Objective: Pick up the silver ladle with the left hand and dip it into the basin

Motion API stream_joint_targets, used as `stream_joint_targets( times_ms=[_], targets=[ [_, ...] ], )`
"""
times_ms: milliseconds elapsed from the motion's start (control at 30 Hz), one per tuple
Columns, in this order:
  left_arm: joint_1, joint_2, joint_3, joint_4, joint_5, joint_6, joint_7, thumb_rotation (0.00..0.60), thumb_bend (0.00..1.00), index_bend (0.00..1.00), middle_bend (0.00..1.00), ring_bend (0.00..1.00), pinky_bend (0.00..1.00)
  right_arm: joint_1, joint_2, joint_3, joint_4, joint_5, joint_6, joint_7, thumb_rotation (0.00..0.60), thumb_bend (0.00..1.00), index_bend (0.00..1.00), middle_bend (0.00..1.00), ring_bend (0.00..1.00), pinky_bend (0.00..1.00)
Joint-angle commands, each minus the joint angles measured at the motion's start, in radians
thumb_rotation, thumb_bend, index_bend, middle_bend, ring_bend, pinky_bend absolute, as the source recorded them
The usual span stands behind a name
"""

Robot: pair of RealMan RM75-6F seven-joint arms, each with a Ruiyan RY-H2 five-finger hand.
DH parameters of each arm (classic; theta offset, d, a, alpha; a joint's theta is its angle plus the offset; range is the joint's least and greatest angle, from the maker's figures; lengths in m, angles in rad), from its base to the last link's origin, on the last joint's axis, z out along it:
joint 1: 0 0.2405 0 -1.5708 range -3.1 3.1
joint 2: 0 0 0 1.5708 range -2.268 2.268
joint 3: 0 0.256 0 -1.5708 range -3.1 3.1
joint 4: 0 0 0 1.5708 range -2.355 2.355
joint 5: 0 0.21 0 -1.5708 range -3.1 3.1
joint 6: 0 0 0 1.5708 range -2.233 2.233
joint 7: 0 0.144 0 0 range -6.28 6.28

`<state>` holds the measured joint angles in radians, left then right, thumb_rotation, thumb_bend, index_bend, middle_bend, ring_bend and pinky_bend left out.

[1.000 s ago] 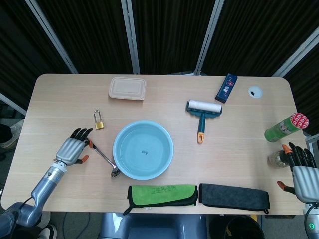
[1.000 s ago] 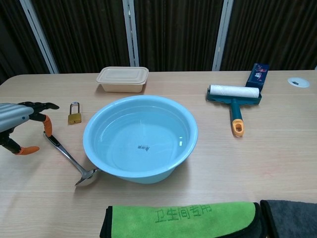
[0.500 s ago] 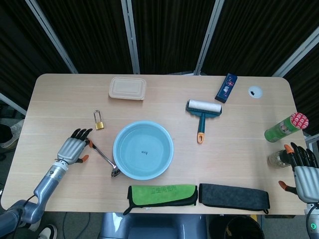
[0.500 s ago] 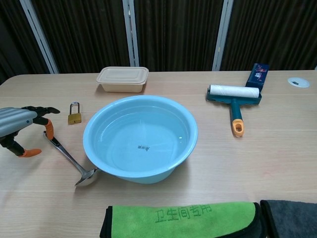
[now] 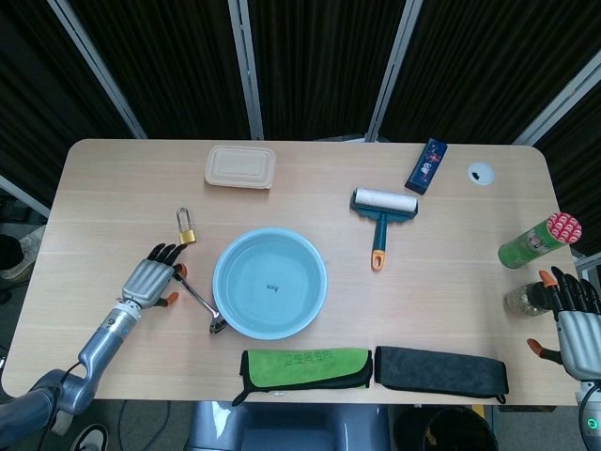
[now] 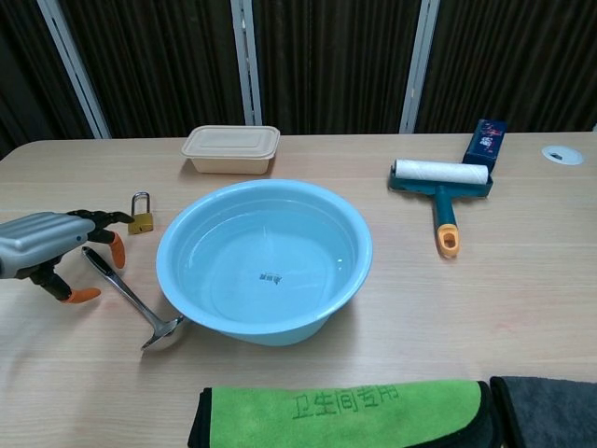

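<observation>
The silver ladle (image 5: 200,301) (image 6: 127,298) lies flat on the table, its bowl against the left side of the light blue basin (image 5: 270,282) (image 6: 266,260), which holds water. My left hand (image 5: 150,278) (image 6: 47,245) hovers over the top end of the ladle's handle, fingers spread, holding nothing. My right hand (image 5: 575,318) hovers open at the table's right edge, far from the ladle.
A brass padlock (image 5: 186,230) (image 6: 140,217) lies just beyond my left hand. A beige lidded box (image 5: 240,166), a lint roller (image 5: 382,210), a blue pack (image 5: 425,165), a green can (image 5: 537,241), a green cloth (image 5: 305,365) and a dark cloth (image 5: 441,369) surround the basin.
My left hand has shifted right, toward the basin, and now sits over the ladle's handle end. The ladle has not moved.
</observation>
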<state>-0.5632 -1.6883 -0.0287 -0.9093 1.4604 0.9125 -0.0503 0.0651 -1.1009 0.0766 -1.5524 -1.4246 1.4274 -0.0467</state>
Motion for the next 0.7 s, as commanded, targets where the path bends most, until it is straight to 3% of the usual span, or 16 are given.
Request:
stream_joint_targets(
  times_ms=[33,700],
  targets=[
    [-0.004,-0.007,0.004,0.008,-0.004,-0.010,0.001,0.600,0.32,0.36,0.00,0.00,0.00,-0.001,0.002,-0.001,0.000,-0.001,0.002,0.004,0.600,0.00,0.00,0.00,0.00,0.00],
    [0.012,0.014,0.021,-0.027,-0.011,0.016,0.021,0.600,0.32,0.45,0.00,0.00,0.00,-0.005,0.005,0.001,-0.002,0.000,0.013,0.009,0.600,0.00,0.00,0.00,0.00,0.00]
  ],
)
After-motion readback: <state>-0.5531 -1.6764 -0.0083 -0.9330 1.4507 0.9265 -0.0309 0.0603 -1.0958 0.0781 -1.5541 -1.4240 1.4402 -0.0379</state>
